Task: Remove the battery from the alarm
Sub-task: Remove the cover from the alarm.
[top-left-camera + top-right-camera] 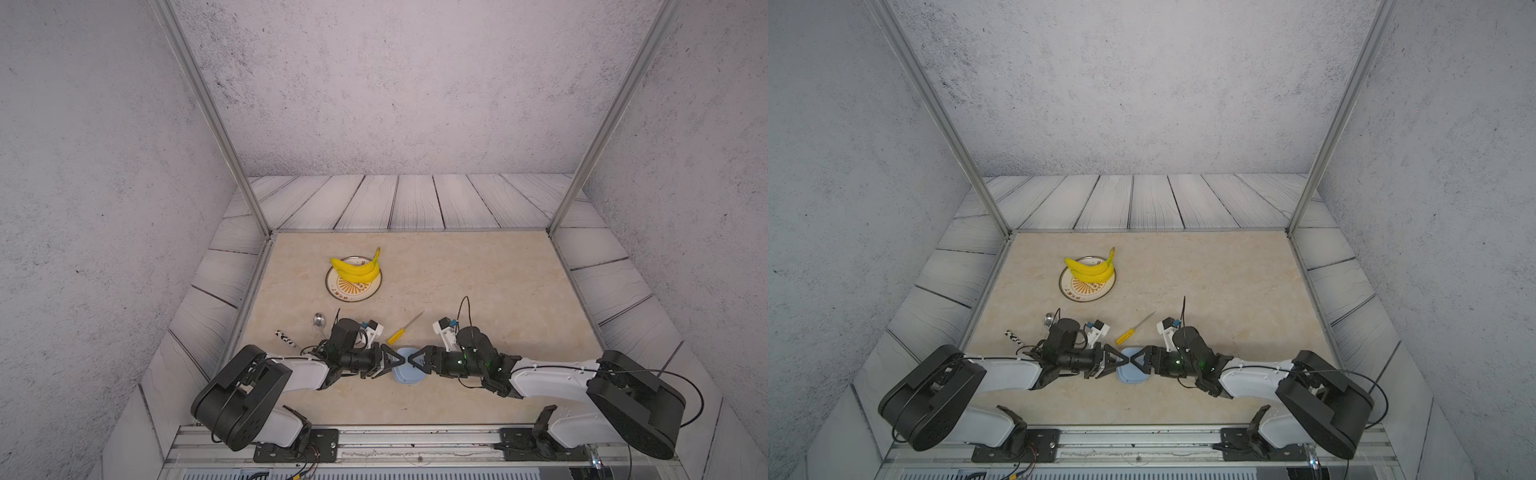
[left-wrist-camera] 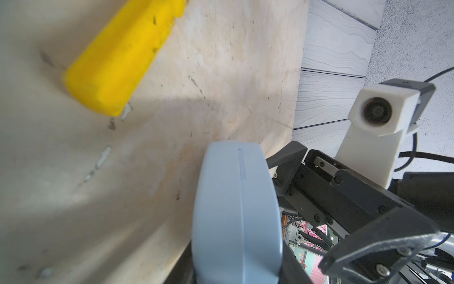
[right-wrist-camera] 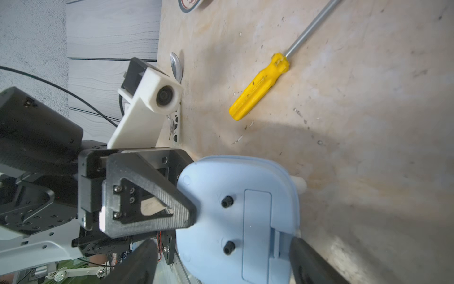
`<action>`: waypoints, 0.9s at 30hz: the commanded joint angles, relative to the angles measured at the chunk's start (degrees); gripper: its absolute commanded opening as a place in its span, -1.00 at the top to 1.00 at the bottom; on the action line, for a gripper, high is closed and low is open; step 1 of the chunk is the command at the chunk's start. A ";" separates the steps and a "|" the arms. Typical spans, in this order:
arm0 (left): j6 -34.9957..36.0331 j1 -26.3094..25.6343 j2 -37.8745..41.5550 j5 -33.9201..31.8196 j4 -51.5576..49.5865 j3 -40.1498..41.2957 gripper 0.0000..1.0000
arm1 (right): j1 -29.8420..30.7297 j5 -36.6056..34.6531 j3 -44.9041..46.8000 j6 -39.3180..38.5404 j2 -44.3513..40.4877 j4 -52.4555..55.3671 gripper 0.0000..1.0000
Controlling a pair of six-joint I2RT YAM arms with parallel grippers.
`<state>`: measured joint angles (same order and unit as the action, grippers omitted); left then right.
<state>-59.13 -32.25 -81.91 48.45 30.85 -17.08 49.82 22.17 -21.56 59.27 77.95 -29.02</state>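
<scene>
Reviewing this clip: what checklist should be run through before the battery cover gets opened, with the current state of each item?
1. The left gripper clamps the alarm by its edge: ok.
2. The battery cover on the alarm's back is in view and closed: ok.
3. The right gripper is open, with one finger beside the cover's latch: ok.
4. The battery is inside: cannot tell, the cover hides it.
5. The screwdriver lies apart from both grippers: ok.

Grey speckled walls (image 1: 395, 83), pale wood-grain planks (image 1: 415, 203), beige marbled tabletop (image 1: 478, 270).
</scene>
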 commanded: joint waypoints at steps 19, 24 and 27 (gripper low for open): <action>1.57 0.26 -1.40 -3.27 -4.49 0.91 0.28 | 1.90 0.04 -4.19 -5.88 0.07 0.71 -0.76; 1.63 0.26 -1.41 -3.34 -4.71 0.82 0.27 | 1.94 1.88 -3.66 -2.28 0.47 -4.10 -0.76; 1.71 0.26 -1.37 -3.78 -5.03 0.82 0.27 | 1.94 2.25 -3.68 -0.56 -0.71 -5.36 -0.76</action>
<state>-59.29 -31.92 -81.91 48.69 30.52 -17.08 51.20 21.08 -23.94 56.66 78.32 -27.05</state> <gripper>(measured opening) 0.439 0.880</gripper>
